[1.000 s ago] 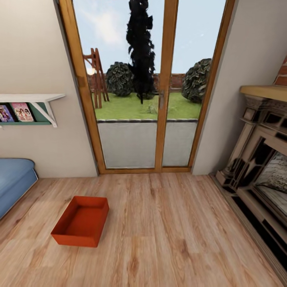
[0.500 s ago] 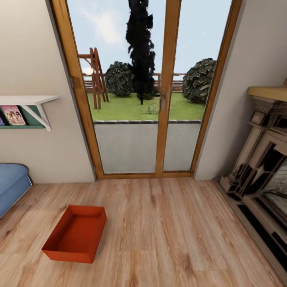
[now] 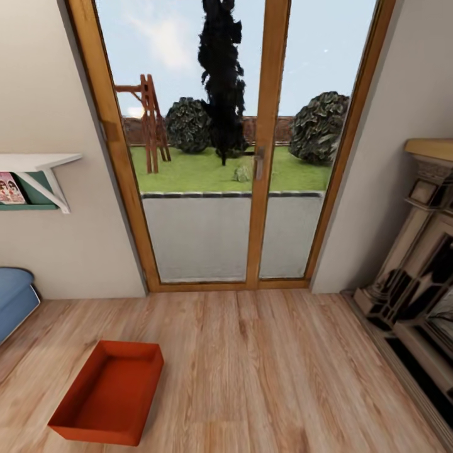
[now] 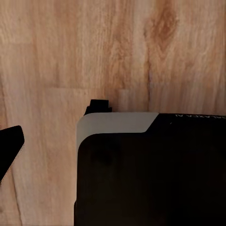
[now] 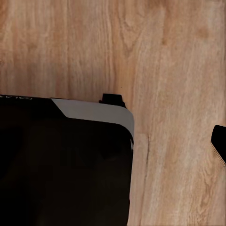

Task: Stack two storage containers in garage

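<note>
Head view: your orange-red container (image 3: 106,392) sits on the wood floor (image 3: 270,371), near left, before the glass door (image 3: 214,145). Left wrist: camera points down at planks, over the black base (image 4: 150,174); fingers' state can't tell. Right wrist: same, over base (image 5: 61,165); can't tell.

Light wood-plank floor (image 3: 264,371) of the living room, running to the glazed double doors: one orange-red storage container (image 3: 107,391) resting open side up directly on the planks at near left, a blue sofa's corner (image 3: 14,301) standing at far left, fireplace base (image 3: 402,327) along the right.
</note>
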